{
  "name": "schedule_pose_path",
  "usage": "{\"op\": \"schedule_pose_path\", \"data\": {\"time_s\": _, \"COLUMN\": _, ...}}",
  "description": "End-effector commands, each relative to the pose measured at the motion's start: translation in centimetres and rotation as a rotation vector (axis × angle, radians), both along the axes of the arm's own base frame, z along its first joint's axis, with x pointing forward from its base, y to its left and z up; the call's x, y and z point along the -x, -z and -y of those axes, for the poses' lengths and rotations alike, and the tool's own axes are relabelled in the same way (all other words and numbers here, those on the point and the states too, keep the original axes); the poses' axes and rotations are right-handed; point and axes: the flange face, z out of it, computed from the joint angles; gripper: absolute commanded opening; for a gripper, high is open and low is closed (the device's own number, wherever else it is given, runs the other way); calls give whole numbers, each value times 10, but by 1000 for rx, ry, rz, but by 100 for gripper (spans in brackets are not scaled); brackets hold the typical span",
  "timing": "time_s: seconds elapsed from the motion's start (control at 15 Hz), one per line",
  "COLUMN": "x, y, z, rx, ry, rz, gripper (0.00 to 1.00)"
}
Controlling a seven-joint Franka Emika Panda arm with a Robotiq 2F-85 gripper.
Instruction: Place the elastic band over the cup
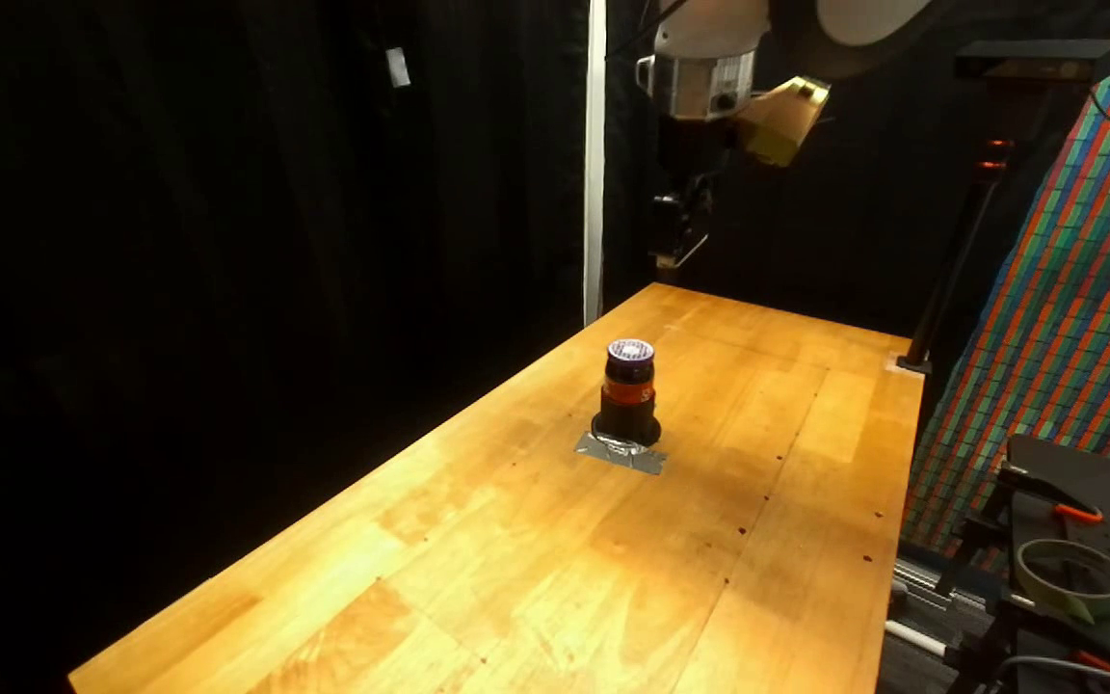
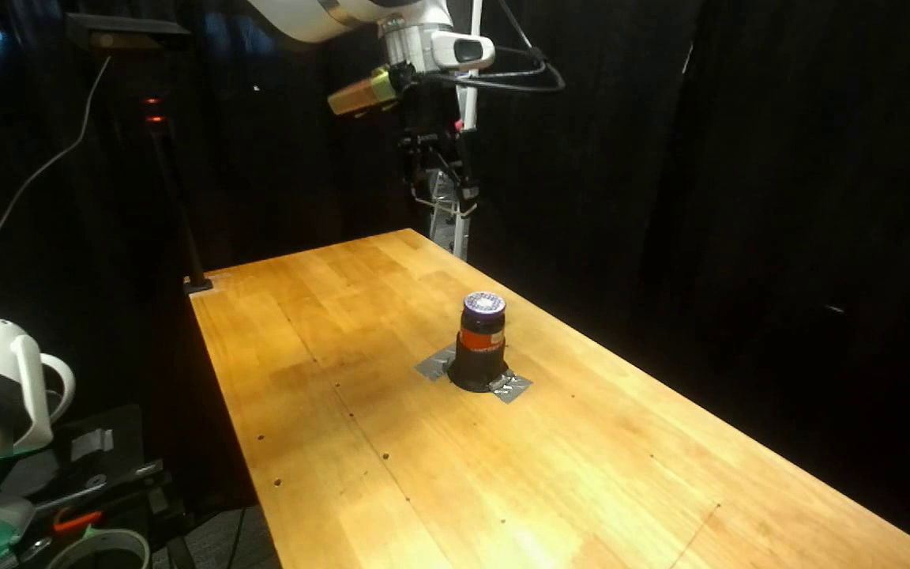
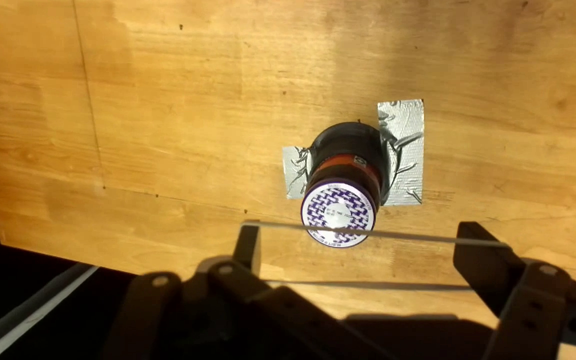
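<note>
My end effector (image 3: 364, 250) stands spread wide, nothing pinched between its fingers (image 3: 485, 265); the elastic band (image 3: 418, 237) is stretched around their outsides as a long, thin loop. The cup (image 2: 482, 340) stands upright on the bench (image 1: 516, 540), its dark base (image 2: 476, 370) fixed down by silver tape (image 3: 410, 155) on two sides. I hang higher than the cup and beyond it in both exterior views, so although one strand crosses its lid (image 3: 338, 212) in the wrist view, I take that for overlap, not contact.

The step, as I judge it, is to bring the loop over the cup. I should travel level first, at my present height and spread, until the lid lies between the two strands and midway between the fingers. The loop looks slender, so the lid may have to push the strands apart; I'd centre carefully before going down. Then I'd descend straight and slowly, without tilt, both strands passing the lid together on opposite sides. If one snags, the band could roll off a fingertip. I'd slip free only once it sits around the cup, below the lid.
</note>
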Motion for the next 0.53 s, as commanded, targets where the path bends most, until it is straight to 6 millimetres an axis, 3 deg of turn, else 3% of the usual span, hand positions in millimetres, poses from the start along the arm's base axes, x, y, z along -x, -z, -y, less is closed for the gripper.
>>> {"op": "schedule_pose_path", "data": {"time_s": 0.0, "x": -27, "y": 25, "z": -8, "rx": -29, "ry": 46, "rz": 32, "gripper": 100}}
{"op": "schedule_pose_path", "data": {"time_s": 0.47, "x": -61, "y": 95, "z": 3, "rx": -50, "ry": 78, "rz": 57, "gripper": 100}}
